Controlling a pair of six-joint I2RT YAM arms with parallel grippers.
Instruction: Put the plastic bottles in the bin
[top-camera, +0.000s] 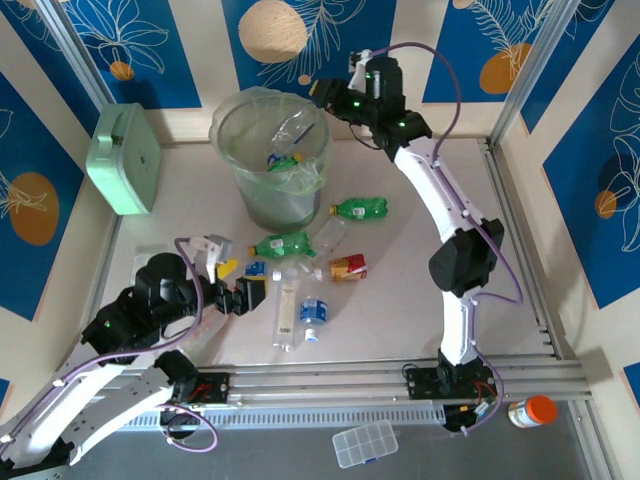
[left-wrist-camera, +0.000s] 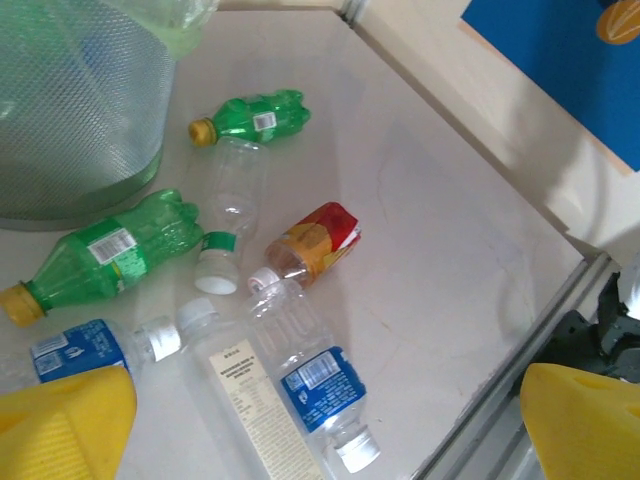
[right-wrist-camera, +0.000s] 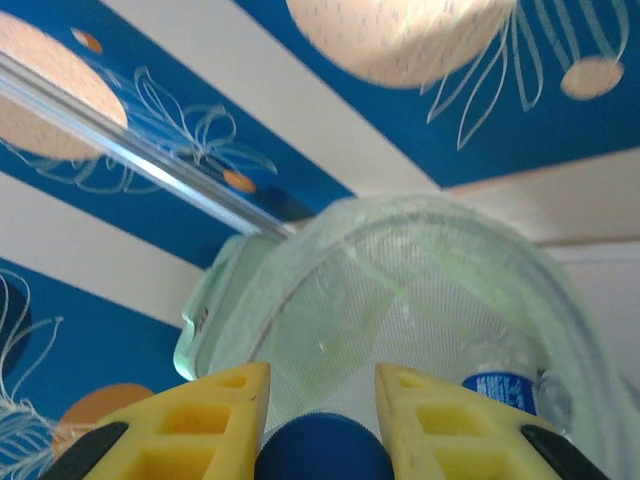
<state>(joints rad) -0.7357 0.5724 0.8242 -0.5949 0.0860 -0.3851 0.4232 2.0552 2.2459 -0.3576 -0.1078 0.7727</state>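
Well to the near side of the bin (top-camera: 270, 205), beyond the rail, lay a clear compartment box (top-camera: 365, 443). An orange-lidded white jar (top-camera: 530, 410) stood farther toward the bin's right. Closer in, on the bin's near left, the left gripper (top-camera: 235, 280) hung over the bench (top-camera: 400, 290) with its fingers (left-wrist-camera: 65, 425) spread wide and nothing between them.

The loose bottles lay on their sides in a cluster on the bin's near side. A white-labelled clear bottle (left-wrist-camera: 245, 405) touched a blue-labelled clear bottle (left-wrist-camera: 310, 380), with a small blue-labelled bottle (left-wrist-camera: 80, 355) on the side toward the bin's left. Nearer the bin lay a red-labelled bottle (left-wrist-camera: 315, 240) and a clear bottle with a green neck ring (left-wrist-camera: 232, 195). A green bottle with a yellow cap (left-wrist-camera: 115, 250) lay just beside the bin's base, and a second green bottle (left-wrist-camera: 255, 115) lay off the bin's right side.

A mint-green box (top-camera: 125, 160) leaned at the bin's left. A bottle inside the bin (right-wrist-camera: 500, 385) showed a blue label. At the bin's far right rim the right gripper (top-camera: 322, 93) had its fingers (right-wrist-camera: 215, 420) closed on a dark blue rounded thing (right-wrist-camera: 325, 450). It was probably a bottle's cap, though the view was too tight to be sure.
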